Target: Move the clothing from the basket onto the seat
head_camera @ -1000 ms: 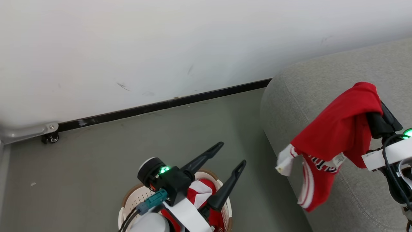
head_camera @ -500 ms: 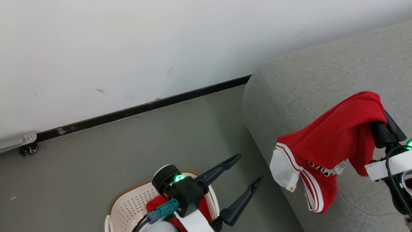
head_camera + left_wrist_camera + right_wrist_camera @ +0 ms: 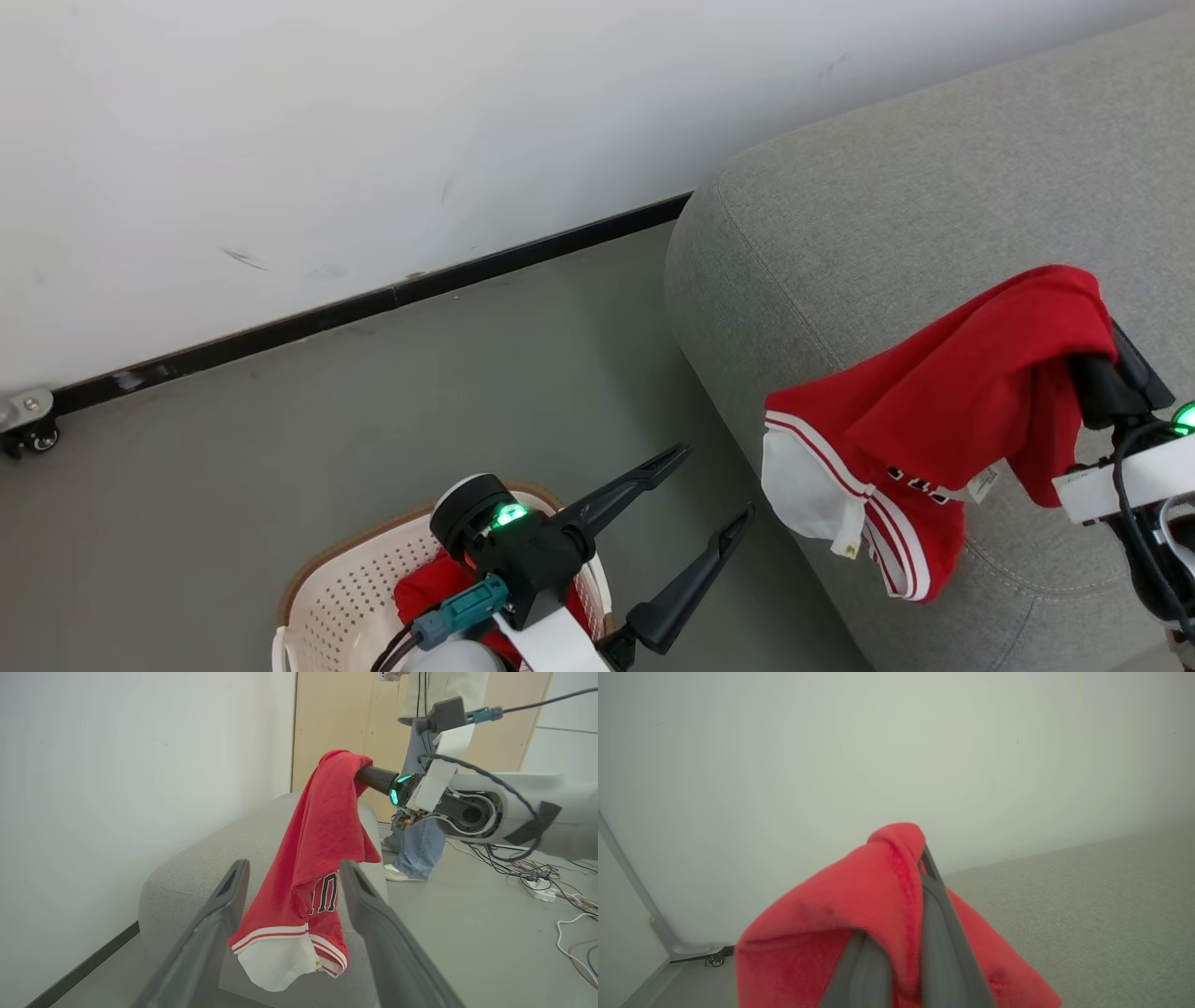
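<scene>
My right claw [image 3: 930,891] is clenched on a red garment [image 3: 943,392]. The garment drapes over the claw's fingers and hangs down on the side toward the left claw [image 3: 717,481].

In the head view, its white-striped hem and a white panel dangle at the rounded edge of the grey seat [image 3: 887,215], which lies beneath the right claw. I cannot tell whether the cloth touches the upholstery.

The left wrist view looks at the garment between the left claw's spread, empty fingers. From there the dark lettering outlined in white reads more plainly. That view also takes in things behind the right arm: a person's legs in jeans [image 3: 420,844] and cables [image 3: 560,877] on the floor.

The right wrist view is close in, with red cloth bunched over both fingers, the pale wall ahead and seat fabric to the claw's right.

Under the left claw's wrist sits the basket [image 3: 345,588], with more red clothing [image 3: 425,588] inside.
</scene>
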{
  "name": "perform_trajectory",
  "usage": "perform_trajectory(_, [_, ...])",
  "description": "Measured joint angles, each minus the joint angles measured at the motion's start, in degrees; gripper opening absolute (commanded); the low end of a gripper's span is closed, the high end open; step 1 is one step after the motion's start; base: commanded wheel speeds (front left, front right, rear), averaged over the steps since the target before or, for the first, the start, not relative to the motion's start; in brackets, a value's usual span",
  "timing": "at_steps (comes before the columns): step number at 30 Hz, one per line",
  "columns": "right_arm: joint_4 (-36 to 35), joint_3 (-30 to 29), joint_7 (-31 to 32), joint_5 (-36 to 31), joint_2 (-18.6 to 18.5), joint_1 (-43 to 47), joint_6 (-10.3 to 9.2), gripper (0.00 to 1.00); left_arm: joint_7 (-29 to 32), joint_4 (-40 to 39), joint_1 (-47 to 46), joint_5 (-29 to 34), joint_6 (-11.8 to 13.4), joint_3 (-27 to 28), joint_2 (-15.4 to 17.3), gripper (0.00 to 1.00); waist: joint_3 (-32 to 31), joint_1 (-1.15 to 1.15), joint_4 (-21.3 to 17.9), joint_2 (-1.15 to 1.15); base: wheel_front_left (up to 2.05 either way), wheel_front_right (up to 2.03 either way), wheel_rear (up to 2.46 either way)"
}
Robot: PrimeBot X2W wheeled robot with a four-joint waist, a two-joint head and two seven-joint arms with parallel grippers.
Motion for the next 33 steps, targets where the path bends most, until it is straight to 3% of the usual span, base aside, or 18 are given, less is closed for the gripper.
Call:
perform_trajectory(18, [2.5, -10.0, 1.9, -4.2, -5.8, -23.3, 0.01, 0.0, 0.0, -2.2, -4.4, 0.9, 1.3, 3.9, 2.4, 1.0, 5.5, 0.0, 0.7, 0.0, 0.0, 0.0, 0.0])
perform_trajectory(25, [6.3, -16.1, 4.4, -5.9, -9.7, -30.9, 0.01, 0.0, 0.5, -3.9, -5.8, 1.3, 2.1, 5.1, 3.2, 1.0, 8.2, 0.0, 1.3, 0.0, 0.0, 0.0, 0.0])
perform_trajectory(33, [13.2, -20.9, 6.4, -6.9, -12.0, -33.6, 0.01, 0.0, 1.4, -5.9, -7.1, 2.2, 2.7, 5.6, 4.0, 1.0, 11.3, 0.0, 2.3, 0.0, 0.0, 0.0, 0.0])
